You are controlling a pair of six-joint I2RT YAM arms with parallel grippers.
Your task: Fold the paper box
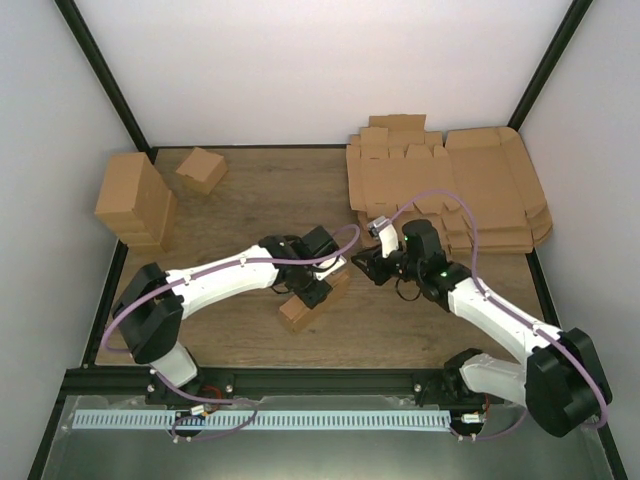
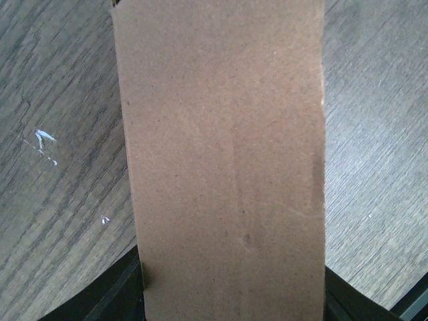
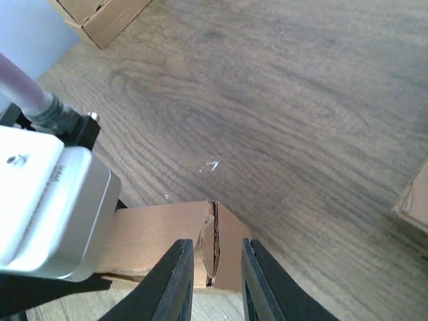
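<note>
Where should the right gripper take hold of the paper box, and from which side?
Grip the paper box by the flap at its open right end, coming in from the right at a slant. The left gripper straddles the middle.

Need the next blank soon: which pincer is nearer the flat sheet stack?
Right. The right pincer sits just on the near side of the stack's left corner; the left pincer is farther left, over the box.
</note>
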